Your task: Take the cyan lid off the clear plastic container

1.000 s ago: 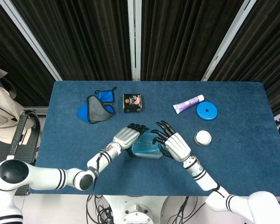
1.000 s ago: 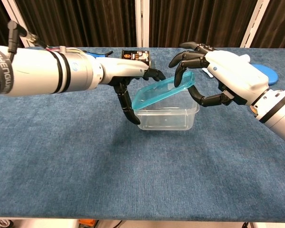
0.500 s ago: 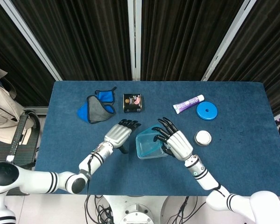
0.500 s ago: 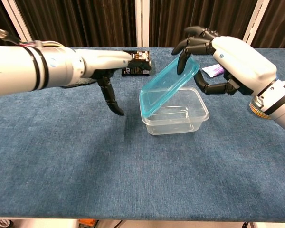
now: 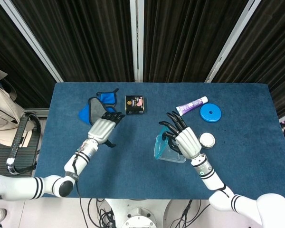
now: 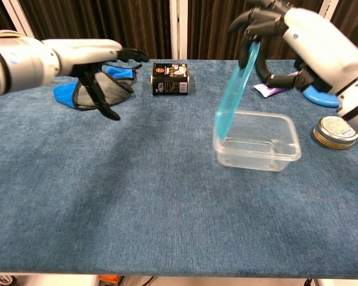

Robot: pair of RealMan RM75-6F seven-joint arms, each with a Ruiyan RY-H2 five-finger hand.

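The clear plastic container (image 6: 259, 143) stands on the blue table, right of centre. The cyan lid (image 6: 235, 89) is tilted almost upright over it, its lower edge at the container's left rim. My right hand (image 6: 298, 36) grips the lid's top edge from above. In the head view the lid (image 5: 160, 144) shows edge-on left of my right hand (image 5: 186, 140), which hides most of the container (image 5: 175, 156). My left hand (image 6: 101, 56) hovers far to the left, fingers spread and holding nothing; in the head view this left hand (image 5: 103, 127) is beside the mask.
A blue-grey face mask (image 5: 97, 110) lies at the back left, with a black box (image 5: 134, 104) beside it. A purple tube (image 5: 192, 105), a blue disc (image 5: 210, 113) and a round tin (image 5: 206, 140) lie near my right hand.
My right hand has swung the lid up from a shallow tilt to almost upright, and the container has shifted right. My left hand let go and drew back left toward the mask.
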